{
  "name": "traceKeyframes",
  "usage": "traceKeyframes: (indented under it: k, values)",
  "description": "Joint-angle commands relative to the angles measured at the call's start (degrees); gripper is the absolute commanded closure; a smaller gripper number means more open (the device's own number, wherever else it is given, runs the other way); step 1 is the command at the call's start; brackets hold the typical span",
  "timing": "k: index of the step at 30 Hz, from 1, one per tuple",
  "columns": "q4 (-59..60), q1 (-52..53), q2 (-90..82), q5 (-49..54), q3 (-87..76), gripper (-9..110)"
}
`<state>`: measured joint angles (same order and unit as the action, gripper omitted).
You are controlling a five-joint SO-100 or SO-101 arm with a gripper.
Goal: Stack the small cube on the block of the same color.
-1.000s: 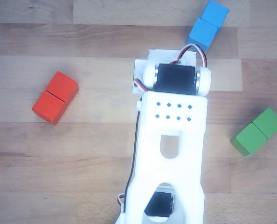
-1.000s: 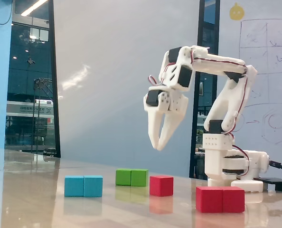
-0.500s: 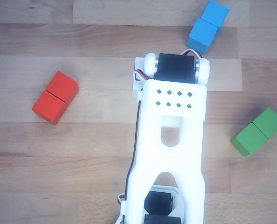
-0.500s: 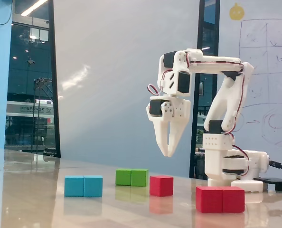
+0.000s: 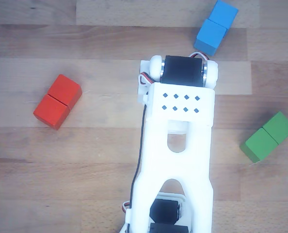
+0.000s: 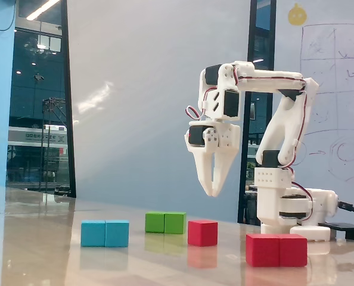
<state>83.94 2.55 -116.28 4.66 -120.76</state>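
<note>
Over the last second my white two-finger gripper (image 6: 213, 192) has swung from a slanted pose, pointing down and left, to hanging almost straight down, and it has shifted a little to the right in the fixed view; in the last half second it has barely moved. I read that as lining up above the small red wooden cube (image 6: 202, 232), so the pick is not yet begun.

In the fixed view, the gripper sits in the middle of the frame, well above the table, with the small cube almost directly beneath it in the lower middle. The fingers converge to a narrow point, nearly closed, and hold nothing. The upper arm reaches horizontally leftward from the base at the right, and the wrist bends down. The red wooden oblong block with a groove (image 6: 276, 249) lies at lower right, apart from the cube. A blue grooved block (image 6: 105, 233) lies at lower left and a green grooved block (image 6: 165, 222) just behind.

In the other view, looking down, the white arm fills the centre and hides the cube. The red block (image 5: 57, 101) lies at left, the blue block (image 5: 216, 26) at top right, the green block (image 5: 269, 136) at right.
</note>
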Motion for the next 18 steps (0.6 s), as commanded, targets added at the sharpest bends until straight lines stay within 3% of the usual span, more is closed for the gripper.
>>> traceKeyframes:
  k: [1,7,18]
  values:
    - [0.8,-0.2,-0.3,0.7,3.7,101]
    - [0.8,-0.3,-0.4,0.7,2.6,98]
    - [-0.3,-0.1,-0.4,0.5,0.2,61]
